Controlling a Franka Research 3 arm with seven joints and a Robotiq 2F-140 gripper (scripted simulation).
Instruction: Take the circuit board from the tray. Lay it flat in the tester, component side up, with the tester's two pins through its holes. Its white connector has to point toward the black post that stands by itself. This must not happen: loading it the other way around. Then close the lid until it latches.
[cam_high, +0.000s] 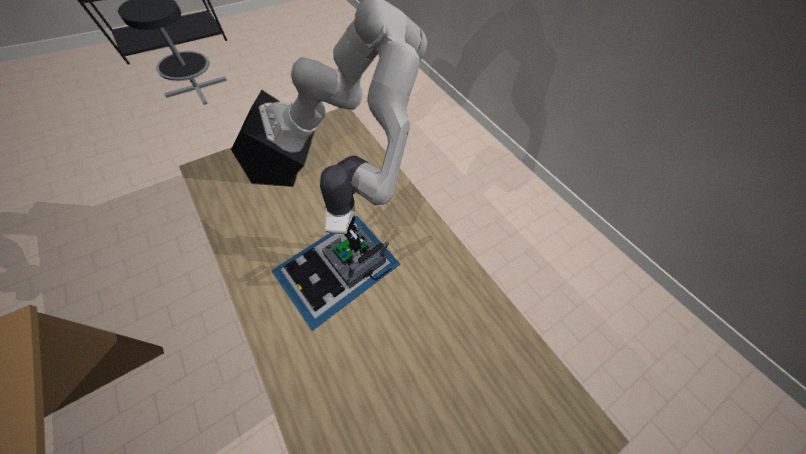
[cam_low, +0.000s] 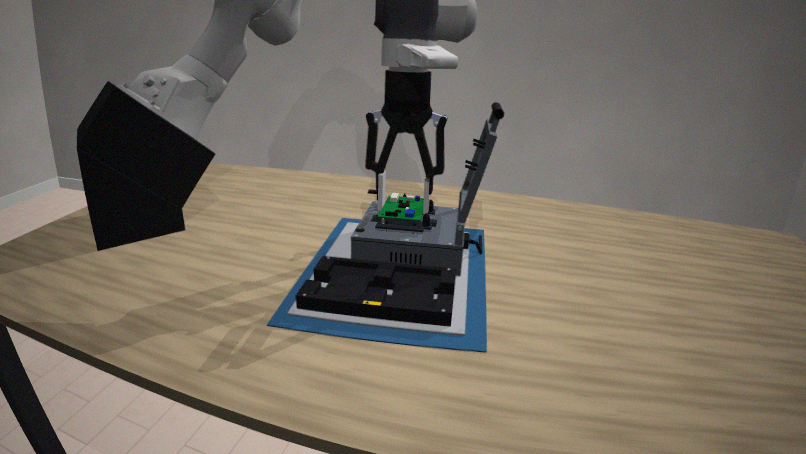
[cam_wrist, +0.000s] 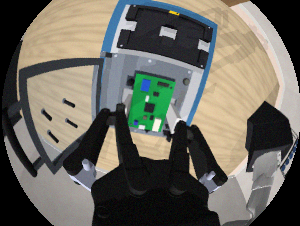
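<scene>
From the top view, my gripper (cam_high: 354, 246) (cam_low: 403, 203) (cam_wrist: 149, 104) is over the tester (cam_high: 342, 269) (cam_low: 369, 247) (cam_wrist: 114, 70), with the circuit board (cam_high: 342, 250) (cam_low: 394, 214) (cam_wrist: 163, 100) below the palm at the fingertips. The tray (cam_high: 324, 291) (cam_low: 338, 306) (cam_wrist: 150, 46) lies beside the tester, and the lid (cam_high: 372, 260) (cam_low: 478, 169) (cam_wrist: 24, 95) is up.

From the exterior view, the pads flank the board at part width; I judge that they hold it by its two side edges, component side up. It looks just above its seat, so the move I want is straight down, though I cannot tell whether the pins have met the holes.

From the wrist view, the board's long axis runs from the palm side toward the tray, across the line on which my fingers close. The white connector (cam_low: 394, 196) (cam_wrist: 157, 124) is at the palm end, away from the tray. I cannot tell for sure which post is the lone one, so I would check that before letting go.
</scene>
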